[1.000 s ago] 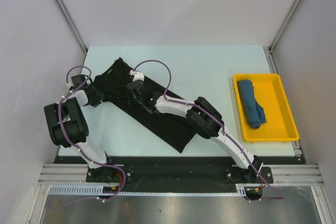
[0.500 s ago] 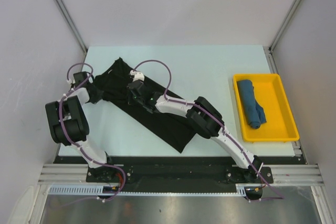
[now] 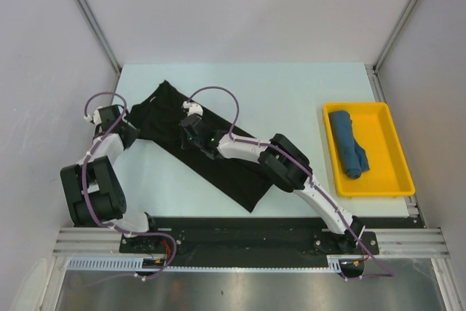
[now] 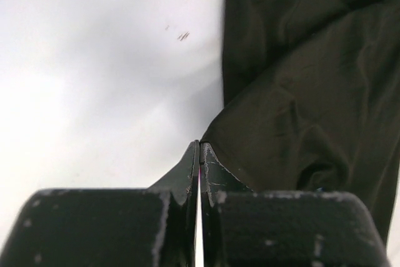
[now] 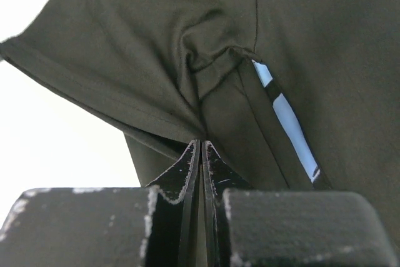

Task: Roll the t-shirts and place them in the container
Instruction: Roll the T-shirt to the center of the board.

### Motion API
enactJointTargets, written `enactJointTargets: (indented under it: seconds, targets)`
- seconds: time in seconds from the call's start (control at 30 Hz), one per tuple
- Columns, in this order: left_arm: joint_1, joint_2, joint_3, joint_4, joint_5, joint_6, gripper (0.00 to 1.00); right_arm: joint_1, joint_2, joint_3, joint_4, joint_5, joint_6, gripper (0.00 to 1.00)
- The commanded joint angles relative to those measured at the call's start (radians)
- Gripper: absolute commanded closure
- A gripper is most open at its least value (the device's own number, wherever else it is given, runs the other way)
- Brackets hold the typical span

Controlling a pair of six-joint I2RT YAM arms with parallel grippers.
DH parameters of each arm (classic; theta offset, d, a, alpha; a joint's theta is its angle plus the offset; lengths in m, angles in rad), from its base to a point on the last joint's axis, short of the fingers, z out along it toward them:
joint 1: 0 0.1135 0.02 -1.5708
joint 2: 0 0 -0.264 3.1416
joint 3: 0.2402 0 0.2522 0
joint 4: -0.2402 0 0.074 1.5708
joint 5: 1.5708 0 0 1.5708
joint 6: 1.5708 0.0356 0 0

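The black t-shirt (image 3: 218,162) lies as a long folded strip, slanting from the table's back left to the front middle. My left gripper (image 3: 132,123) is at its left edge. In the left wrist view the gripper (image 4: 199,145) is shut, with a corner of the shirt (image 4: 300,104) drawn into its tips. My right gripper (image 3: 191,127) is over the shirt's upper part. In the right wrist view it (image 5: 201,143) is shut on a pinch of black cloth (image 5: 156,60), beside a blue print stripe (image 5: 287,123). The teal-blue t-shirt (image 3: 348,143) lies rolled in the yellow tray.
The yellow tray (image 3: 331,111) stands at the right side of the pale table (image 3: 291,92). Grey walls and metal frame posts close in the table on the left, back and right.
My left arm has swung, and its gripper has shifted slightly left at the shirt's edge. My right gripper has stayed almost in place on the shirt.
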Motion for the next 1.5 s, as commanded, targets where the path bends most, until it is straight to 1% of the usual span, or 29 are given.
enactJointTargets:
  seconds: [0.0, 0.17, 0.4, 0.6, 0.83, 0.9, 1.0, 1.03, 1.07, 1.1, 1.13, 1.2, 1.23, 1.33, 1.4, 1.47]
  targets:
    - [-0.002, -0.053, -0.048, 0.030, -0.035, -0.031, 1.00, -0.004, -0.090, -0.015, 0.023, 0.003, -0.013, 0.94]
    - [-0.002, -0.050, -0.065, 0.051, -0.024, -0.039, 1.00, -0.005, -0.119, -0.037, 0.036, -0.011, -0.024, 0.94]
    - [-0.010, -0.018, 0.010, 0.120, 0.042, -0.013, 1.00, -0.033, -0.132, -0.023, 0.029, -0.051, -0.028, 0.93]
    - [-0.089, 0.098, 0.211, 0.111, 0.046, 0.010, 1.00, -0.085, -0.122, -0.022, 0.019, -0.094, 0.012, 0.94]
    - [-0.224, 0.264, 0.362, 0.148, 0.060, 0.019, 1.00, -0.122, -0.138, -0.068, 0.033, -0.105, 0.071, 0.94]
    - [-0.244, 0.321, 0.412, 0.145, 0.071, 0.021, 1.00, -0.131, -0.138, -0.080, 0.039, -0.114, 0.094, 0.94]
    - [-0.269, 0.401, 0.474, 0.143, 0.095, 0.021, 1.00, -0.143, -0.148, -0.129, 0.054, -0.106, 0.114, 0.92]
    - [-0.278, 0.418, 0.492, 0.138, 0.124, 0.025, 1.00, -0.146, -0.167, -0.147, 0.065, -0.105, 0.124, 0.89]
    - [-0.284, 0.436, 0.510, 0.116, 0.125, 0.029, 0.98, -0.150, -0.177, -0.188, 0.075, -0.103, 0.127, 0.82]
    - [-0.284, 0.453, 0.529, 0.117, 0.131, 0.033, 0.94, -0.153, -0.188, -0.206, 0.086, -0.102, 0.127, 0.77]
    - [-0.286, 0.453, 0.532, 0.125, 0.140, 0.033, 0.76, -0.162, -0.220, -0.222, 0.089, -0.099, 0.127, 0.68]
    - [-0.284, 0.432, 0.544, 0.132, 0.129, 0.050, 0.67, -0.169, -0.254, -0.274, 0.095, -0.094, 0.122, 0.62]
    - [-0.281, 0.422, 0.552, 0.129, 0.128, 0.061, 0.58, -0.176, -0.272, -0.288, 0.091, -0.091, 0.113, 0.59]
    - [-0.281, 0.378, 0.593, 0.077, 0.114, 0.096, 0.43, -0.192, -0.352, -0.347, 0.065, -0.060, 0.101, 0.57]
    - [-0.283, 0.343, 0.589, 0.031, 0.102, 0.087, 0.39, -0.203, -0.420, -0.399, 0.046, -0.051, 0.101, 0.57]
    - [-0.289, 0.281, 0.564, -0.007, 0.102, 0.061, 0.38, -0.226, -0.495, -0.436, 0.017, -0.027, 0.101, 0.59]
